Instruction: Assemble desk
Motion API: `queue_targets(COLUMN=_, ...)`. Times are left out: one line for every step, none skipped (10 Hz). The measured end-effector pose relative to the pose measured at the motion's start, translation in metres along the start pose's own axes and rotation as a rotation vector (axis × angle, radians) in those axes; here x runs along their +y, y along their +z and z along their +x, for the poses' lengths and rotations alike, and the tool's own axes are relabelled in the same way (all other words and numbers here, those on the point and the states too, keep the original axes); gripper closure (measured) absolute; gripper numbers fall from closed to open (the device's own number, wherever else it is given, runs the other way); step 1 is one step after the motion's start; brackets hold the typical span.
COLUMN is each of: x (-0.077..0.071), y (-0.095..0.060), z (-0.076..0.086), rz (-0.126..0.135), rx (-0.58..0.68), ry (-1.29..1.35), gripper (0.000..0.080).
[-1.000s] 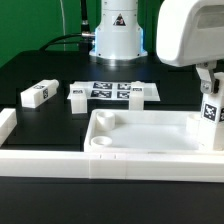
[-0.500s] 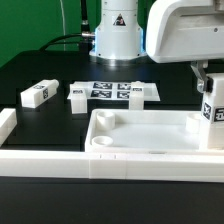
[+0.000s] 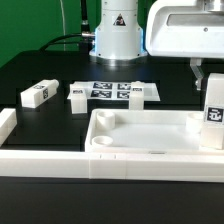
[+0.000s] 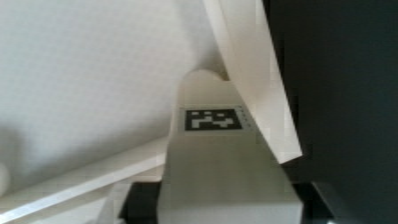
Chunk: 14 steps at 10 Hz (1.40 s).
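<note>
The desk top (image 3: 150, 158) is a white tray with a raised rim, lying near the front in the exterior view. My gripper (image 3: 208, 76) hangs over its right end, shut on a white block leg (image 3: 213, 112) that stands upright with its tag facing out. In the wrist view that leg (image 4: 215, 150) runs down toward the tray's corner (image 4: 240, 60), with a black finger (image 4: 146, 200) against either side of it. Two more legs (image 3: 37, 94) (image 3: 78, 95) lie on the black table to the exterior view's left.
The marker board (image 3: 115, 90) lies flat behind the tray, with another white block (image 3: 146, 92) at its right end. White border rails (image 3: 45, 160) run along the front and left. The robot base (image 3: 118, 35) stands at the back.
The hand has turned in place. The held leg has stayed upright over the tray's right end.
</note>
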<state>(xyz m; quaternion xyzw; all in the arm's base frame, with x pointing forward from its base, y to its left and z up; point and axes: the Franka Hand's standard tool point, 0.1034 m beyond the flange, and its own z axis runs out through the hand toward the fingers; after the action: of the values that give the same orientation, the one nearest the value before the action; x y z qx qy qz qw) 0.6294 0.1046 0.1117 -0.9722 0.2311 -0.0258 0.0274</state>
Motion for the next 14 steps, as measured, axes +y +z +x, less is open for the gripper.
queue_targets(x=0.0004, y=0.0001, z=0.0003, rz=0.002, rx=-0.002, ry=0.064, gripper=0.0509)
queue_targets(x=0.0004, y=0.0002, z=0.0002, rz=0.003, rx=-0.003, ry=0.097, gripper=0.0509)
queue_targets(x=0.0007, y=0.0003, z=0.0003, rz=0.006, rx=-0.005, ry=0.18, gripper=0.0509)
queue_targets(x=0.001, y=0.0004, z=0.0004, rz=0.008, rx=-0.008, ry=0.235, gripper=0.0509)
queue_targets(x=0.0009, y=0.0005, z=0.0001, rz=0.011, rx=-0.01, ry=0.28, gripper=0.0509)
queue_targets(x=0.0005, y=0.0007, z=-0.0004, rz=0.014, rx=-0.015, ry=0.356, gripper=0.0509)
queue_targets(x=-0.0002, y=0.0008, z=-0.0011, rz=0.014, rx=-0.016, ry=0.418, gripper=0.0509)
queue_targets(x=-0.0004, y=0.0008, z=-0.0013, rz=0.015, rx=-0.018, ry=0.457, gripper=0.0509)
queue_targets(x=-0.0006, y=0.0008, z=-0.0014, rz=0.016, rx=-0.02, ry=0.478, gripper=0.0509)
queue_targets(x=-0.0009, y=0.0008, z=-0.0016, rz=0.017, rx=-0.02, ry=0.453, gripper=0.0414)
queue_targets(x=-0.001, y=0.0008, z=-0.0015, rz=0.017, rx=-0.019, ry=0.417, gripper=0.0275)
queue_targets(x=-0.0014, y=0.0001, z=-0.0011, rz=0.018, rx=-0.019, ry=0.377, gripper=0.019)
queue_targets(x=-0.0013, y=0.0003, z=-0.0011, rz=0.018, rx=-0.018, ry=0.323, gripper=0.019)
queue_targets(x=-0.0013, y=0.0003, z=-0.0011, rz=0.019, rx=-0.017, ry=0.231, gripper=0.0158)
